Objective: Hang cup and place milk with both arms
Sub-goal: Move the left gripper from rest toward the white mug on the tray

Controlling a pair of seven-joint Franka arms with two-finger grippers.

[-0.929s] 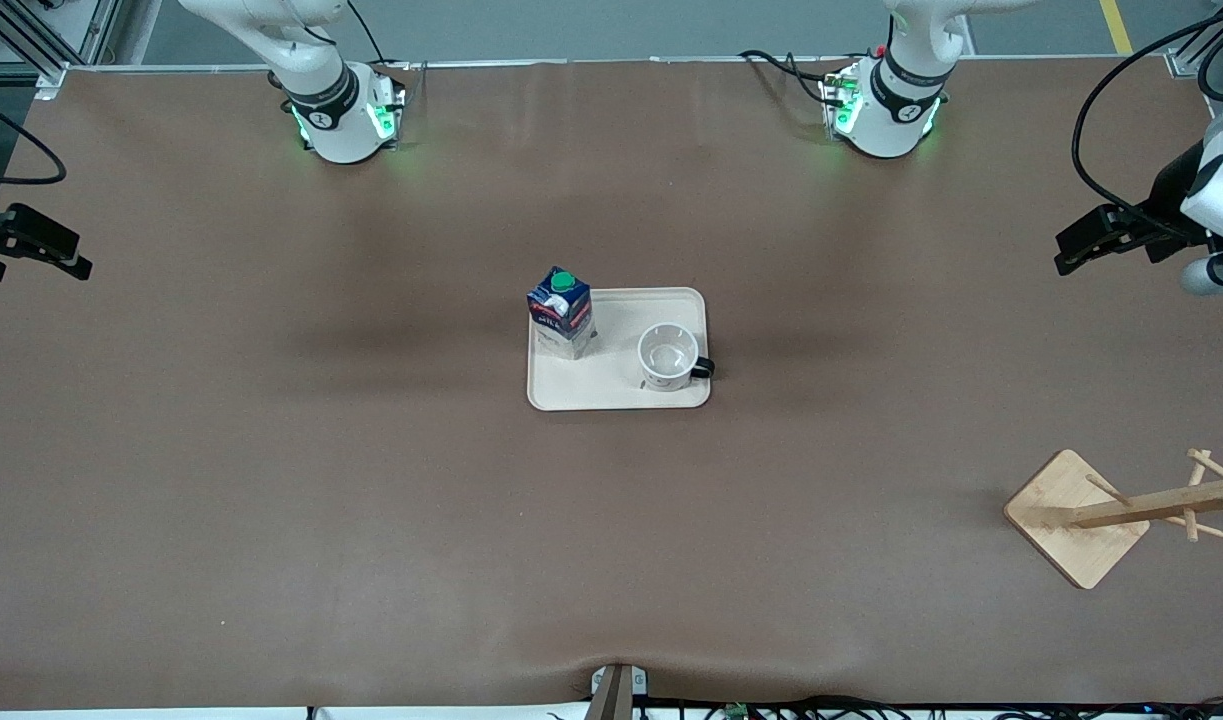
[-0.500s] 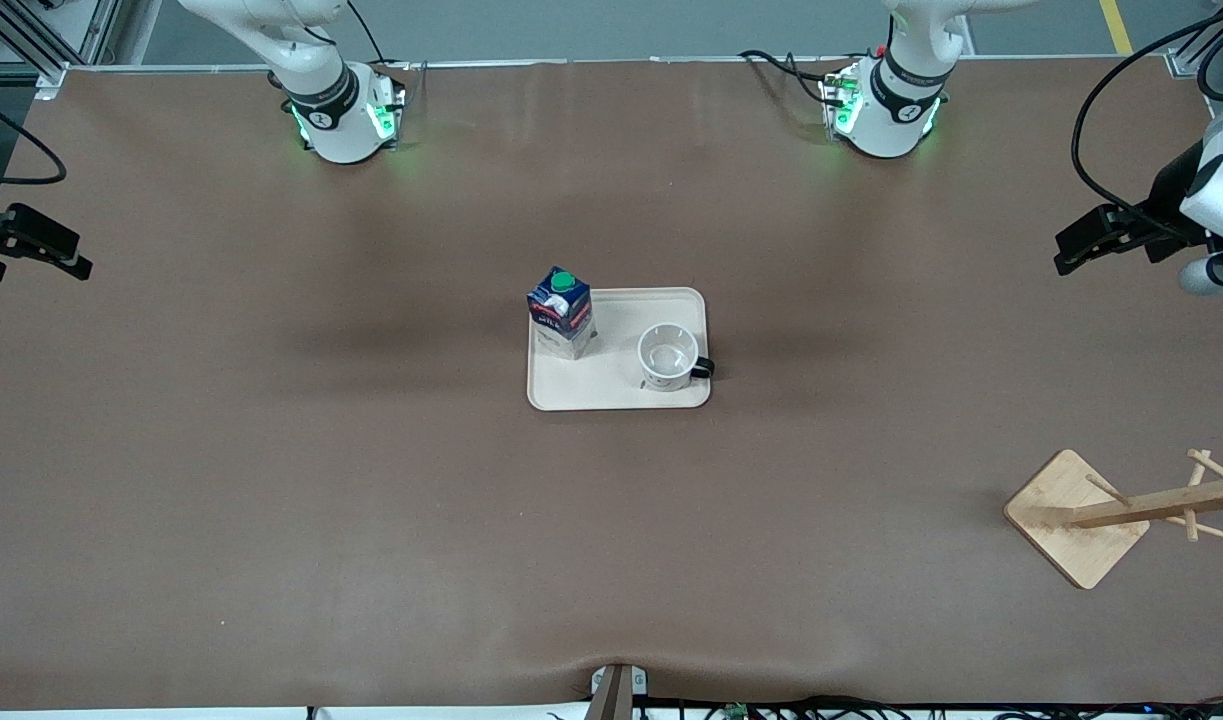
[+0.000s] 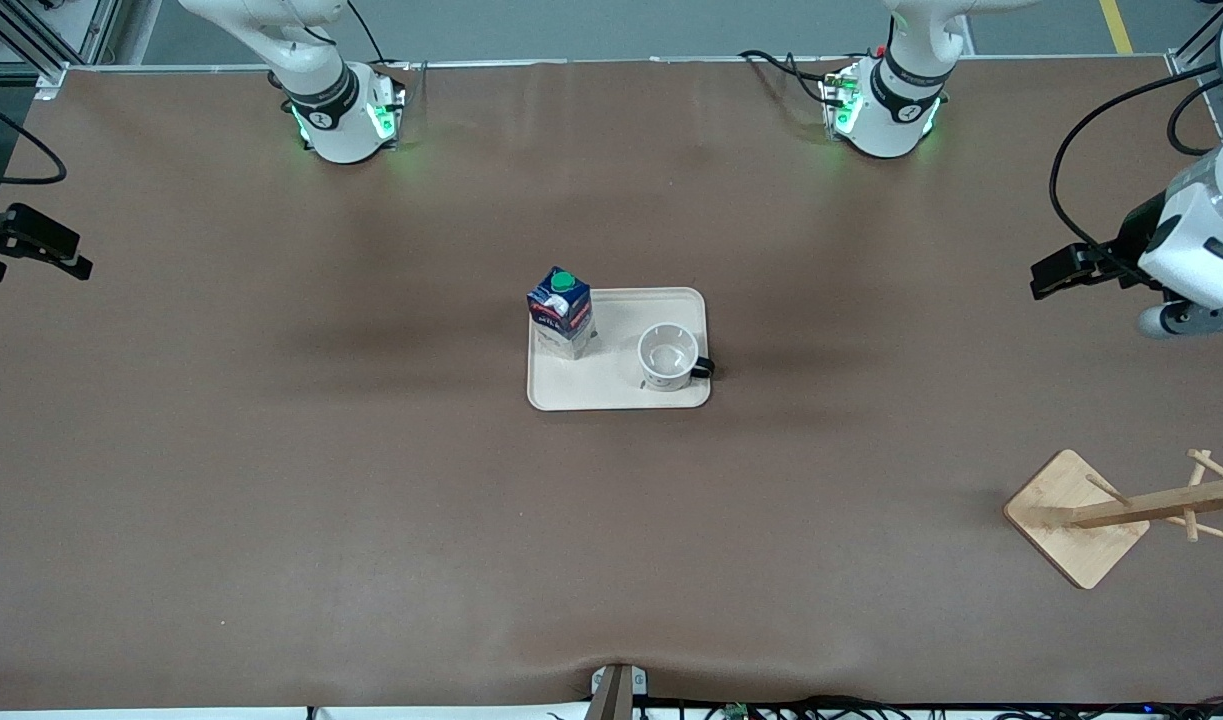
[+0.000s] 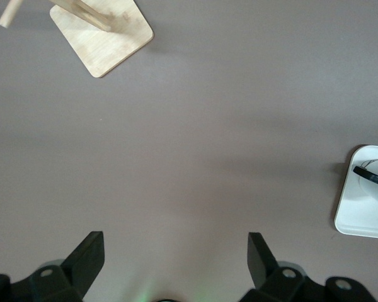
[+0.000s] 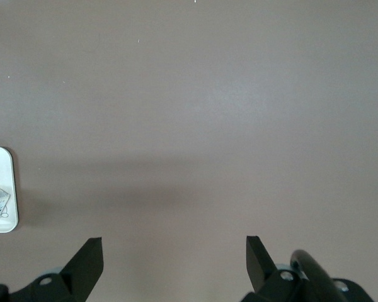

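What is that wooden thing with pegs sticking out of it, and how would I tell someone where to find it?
Start from the cream tray in the middle of the brown table. Go toward the left arm's end of the table and nearer the front camera: there stands a wooden cup rack. It is the only bare-wood thing, with a square base, a post and thin pegs; the milk carton and white cup stand on the tray.
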